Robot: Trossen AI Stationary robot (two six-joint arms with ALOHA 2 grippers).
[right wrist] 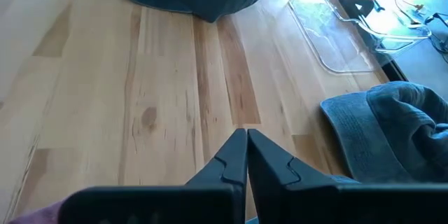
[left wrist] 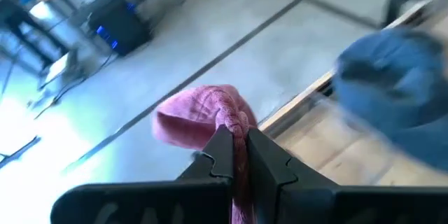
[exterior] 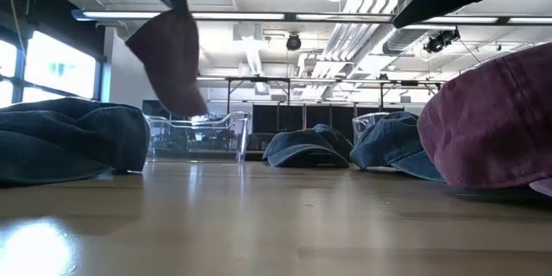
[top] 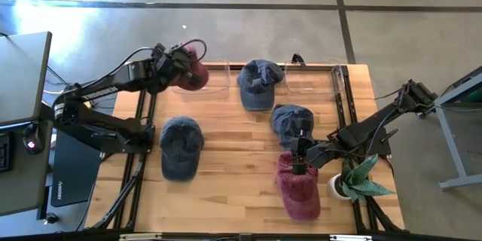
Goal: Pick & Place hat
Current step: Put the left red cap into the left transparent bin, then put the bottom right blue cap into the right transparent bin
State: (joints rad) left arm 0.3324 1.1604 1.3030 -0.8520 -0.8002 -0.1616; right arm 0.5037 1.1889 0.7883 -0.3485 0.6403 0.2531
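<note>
Seen from directly overhead, the high view takes in the whole wooden table and both arms. The low view sits at tabletop level, close behind a maroon hat, facing the clear bins and the room beyond. Each wrist view looks forward past its own fingers. All views share the table.

- Maroon hat: crumpled, hanging in the air over the table's far left corner.
- Second maroon hat: lying flat near the front edge.
- Three blue denim hats: resting on the tabletop.
</note>
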